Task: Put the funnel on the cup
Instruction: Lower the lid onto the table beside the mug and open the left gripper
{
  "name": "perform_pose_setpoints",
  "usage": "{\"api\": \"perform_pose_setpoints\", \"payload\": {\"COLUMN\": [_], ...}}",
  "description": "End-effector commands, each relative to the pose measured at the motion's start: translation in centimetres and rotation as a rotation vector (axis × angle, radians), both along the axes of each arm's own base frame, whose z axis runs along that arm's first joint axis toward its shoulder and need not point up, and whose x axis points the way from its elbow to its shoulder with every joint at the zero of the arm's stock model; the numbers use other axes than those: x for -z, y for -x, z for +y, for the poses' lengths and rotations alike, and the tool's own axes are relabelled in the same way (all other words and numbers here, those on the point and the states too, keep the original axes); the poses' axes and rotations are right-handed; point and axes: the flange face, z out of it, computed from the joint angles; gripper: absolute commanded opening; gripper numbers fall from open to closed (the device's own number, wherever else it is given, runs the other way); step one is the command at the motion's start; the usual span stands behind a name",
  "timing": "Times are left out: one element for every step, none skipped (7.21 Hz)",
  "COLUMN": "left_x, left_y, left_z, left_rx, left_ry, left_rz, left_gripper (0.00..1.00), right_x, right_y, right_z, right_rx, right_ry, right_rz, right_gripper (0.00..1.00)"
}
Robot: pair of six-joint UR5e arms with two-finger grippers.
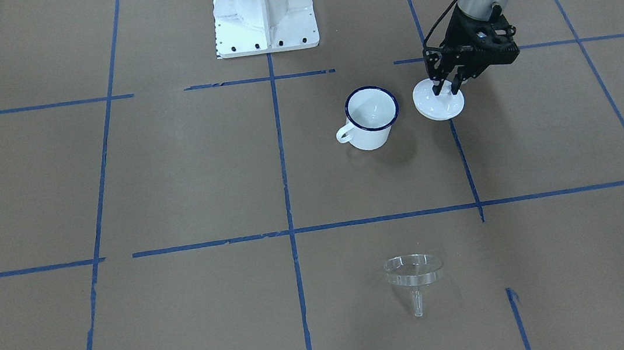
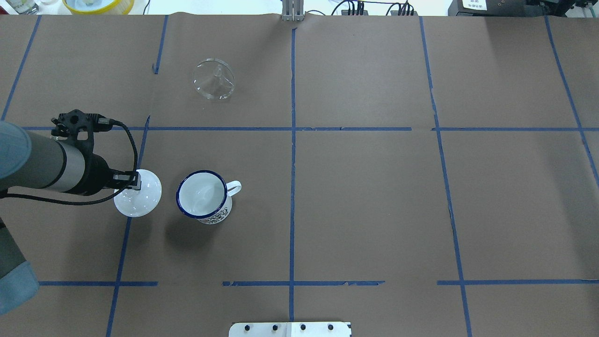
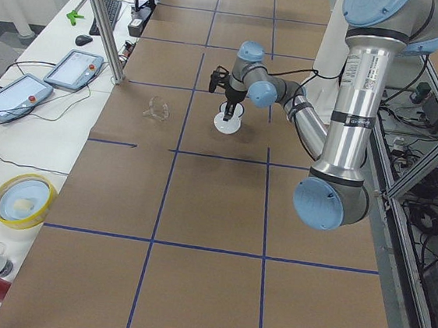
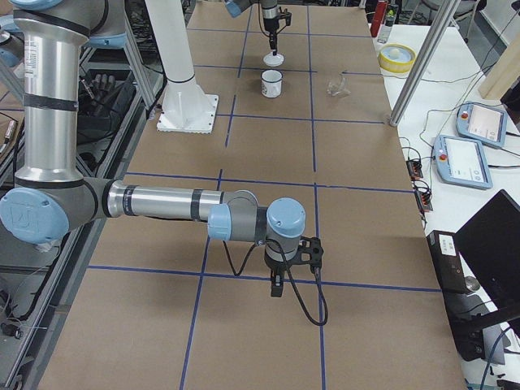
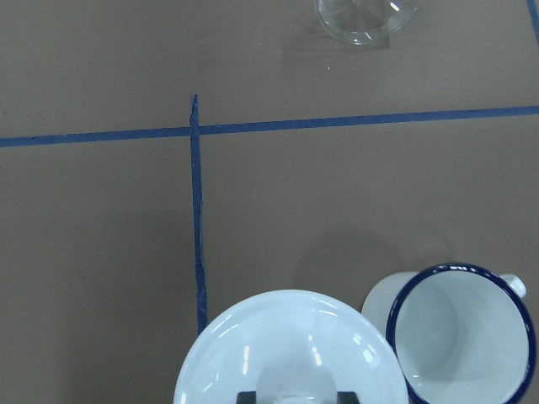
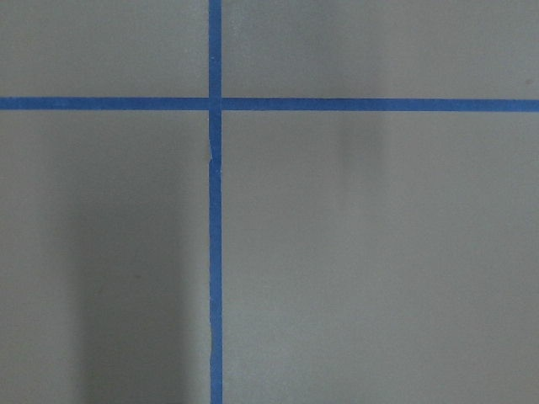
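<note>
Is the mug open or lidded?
Open: the mug shows its empty white inside; the lid is beside it, not on it.

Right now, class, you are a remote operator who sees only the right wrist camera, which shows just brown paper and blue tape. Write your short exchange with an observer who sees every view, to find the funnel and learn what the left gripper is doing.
Operator: My view shows no objects. Where is the funnel?
Observer: The funnel lies on its side on the far part of the table, on the robot's left half, with nothing touching it.
Operator: And what is the left gripper doing?
Observer: The left gripper is shut on the knob of a white lid, which it holds in the air just beside the open, upright cup, not on it.
</note>
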Motion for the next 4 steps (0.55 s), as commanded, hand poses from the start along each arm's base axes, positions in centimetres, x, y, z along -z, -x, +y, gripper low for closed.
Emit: {"api": "perform_pose_setpoints", "payload": {"left_x": [-2.9,-3.0,-3.1,-3.2], "left_y": [-3.1,-3.6,-3.9,-4.1], "left_z": [1.1,1.6,1.8,1.8], "left_rx": [-0.011,-0.021,-0.018,-0.017], "left_ry": [0.03,0.033,0.028,0.027], "left_rz": [-0.031,-0.032,-0.037,-0.041], "left_gripper": [0.0,0.0,0.0,0.0], "right_x": [0.0,0.0,0.0,0.0], "right_y": [0.0,0.0,0.0,0.0], "right_z": [0.0,0.0,0.0,0.0], "right_rx": [0.0,0.0,0.0,0.0], "right_ry": [0.0,0.0,0.0,0.0], "right_rz": [0.0,0.0,0.0,0.0], "right_gripper": [1.0,1.0,1.0,1.0]}}
